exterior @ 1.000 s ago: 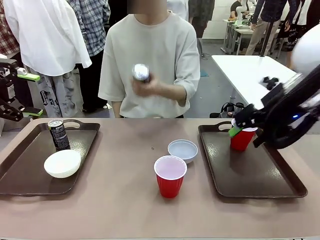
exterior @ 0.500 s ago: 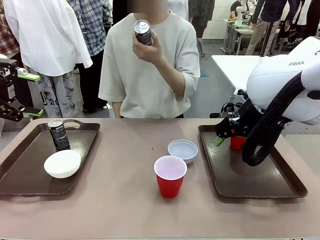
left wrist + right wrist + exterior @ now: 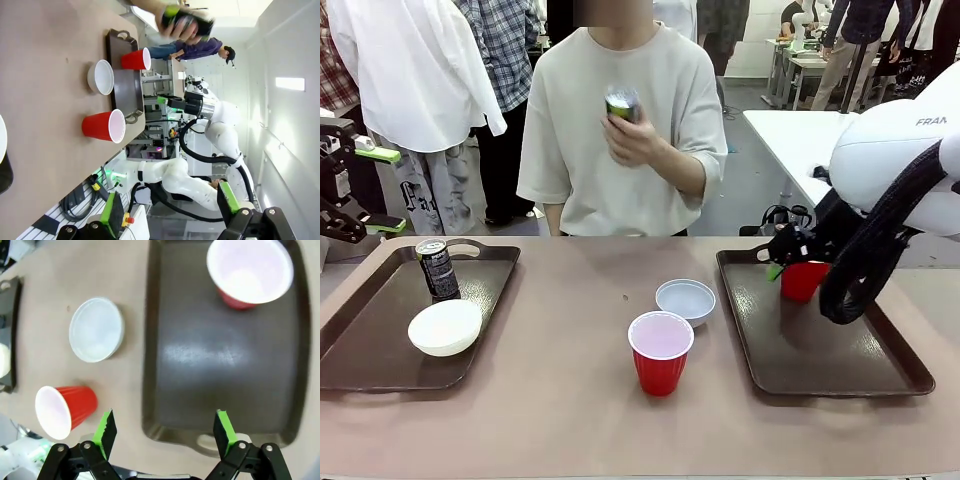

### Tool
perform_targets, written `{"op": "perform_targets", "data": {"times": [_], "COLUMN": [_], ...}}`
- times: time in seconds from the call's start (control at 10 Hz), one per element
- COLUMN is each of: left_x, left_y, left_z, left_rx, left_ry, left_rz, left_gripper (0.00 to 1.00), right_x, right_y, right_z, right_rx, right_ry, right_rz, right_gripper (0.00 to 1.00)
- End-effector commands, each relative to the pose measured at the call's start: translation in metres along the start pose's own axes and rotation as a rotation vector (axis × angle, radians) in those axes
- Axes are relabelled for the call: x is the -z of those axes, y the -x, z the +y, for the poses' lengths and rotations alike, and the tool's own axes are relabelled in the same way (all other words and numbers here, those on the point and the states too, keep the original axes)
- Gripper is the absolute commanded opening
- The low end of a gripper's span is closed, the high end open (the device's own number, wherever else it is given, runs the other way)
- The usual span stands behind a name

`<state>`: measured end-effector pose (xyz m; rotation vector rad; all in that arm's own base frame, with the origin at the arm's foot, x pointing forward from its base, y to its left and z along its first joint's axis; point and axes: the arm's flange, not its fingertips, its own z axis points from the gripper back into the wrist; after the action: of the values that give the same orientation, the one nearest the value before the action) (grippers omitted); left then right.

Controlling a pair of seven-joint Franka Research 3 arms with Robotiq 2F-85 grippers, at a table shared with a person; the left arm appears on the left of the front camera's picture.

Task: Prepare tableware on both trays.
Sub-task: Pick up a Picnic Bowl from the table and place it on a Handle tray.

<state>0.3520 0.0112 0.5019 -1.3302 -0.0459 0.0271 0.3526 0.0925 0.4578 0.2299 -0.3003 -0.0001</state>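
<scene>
Two red cups are seen: the near cup (image 3: 660,352) on the table by the grey-blue bowl (image 3: 685,299), the far cup (image 3: 804,279) on the right tray (image 3: 840,365). The right gripper (image 3: 165,426), shifted slightly since, and the left gripper (image 3: 380,188) are both spread wide, empty. Farthest, the person's can (image 3: 622,104) has been lowered.

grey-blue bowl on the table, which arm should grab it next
Probably the right: the right gripper is open above the right tray, and the bowl sits just beside that tray. The left gripper is off past the outer edge of the left tray.
</scene>
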Motion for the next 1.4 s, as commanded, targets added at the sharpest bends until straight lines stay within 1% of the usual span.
{"op": "perform_targets", "data": {"times": [0.0,0.1,0.2,0.3,0.4,0.6,0.7,0.8,0.9,1.0,1.3], "left_x": [-0.002,-0.002,-0.002,-0.002,-0.002,-0.002,-0.002,-0.002,-0.002,-0.002,-0.002], "left_y": [-0.001,-0.001,-0.001,-0.001,-0.001,-0.001,-0.001,-0.001,-0.001,-0.001,-0.001], "left_z": [-0.001,-0.001,-0.001,-0.001,-0.001,-0.001,-0.001,-0.001,-0.001,-0.001,-0.001], "left_rx": [0.019,0.019,0.019,0.019,0.019,0.019,0.019,0.019,0.019,0.019,0.019], "left_ry": [0.006,0.006,0.006,0.006,0.006,0.006,0.006,0.006,0.006,0.006,0.006], "left_rz": [0.004,0.004,0.004,0.004,0.004,0.004,0.004,0.004,0.004,0.004,0.004], "left_gripper": [1.0,1.0,1.0,1.0,1.0,1.0,1.0,1.0,1.0,1.0,1.0], "right_x": [-0.036,-0.07,-0.077,-0.07,-0.065,-0.057,-0.101,-0.101,-0.094,-0.066,0.01], "right_y": [0.063,0.081,0.086,0.085,0.082,0.075,0.054,0.054,0.05,0.038,0.008], "right_z": [-0.022,-0.033,-0.039,-0.045,-0.047,-0.051,-0.035,-0.035,-0.043,-0.024,0.027], "right_rx": [-0.043,-0.066,-0.043,-0.028,-0.012,0.036,-0.013,-0.013,-0.004,-0.004,0.004], "right_ry": [0.163,0.114,0.058,0.027,0.001,0.001,0.021,0.021,-0.003,0.042,0.182], "right_rz": [-0.006,-0.028,-0.031,0.026,0.057,0.06,0.039,0.039,0.066,0.087,0.063], "right_gripper": [1.0,1.0,1.0,1.0,1.0,1.0,1.0,1.0,1.0,1.0,1.0]}}
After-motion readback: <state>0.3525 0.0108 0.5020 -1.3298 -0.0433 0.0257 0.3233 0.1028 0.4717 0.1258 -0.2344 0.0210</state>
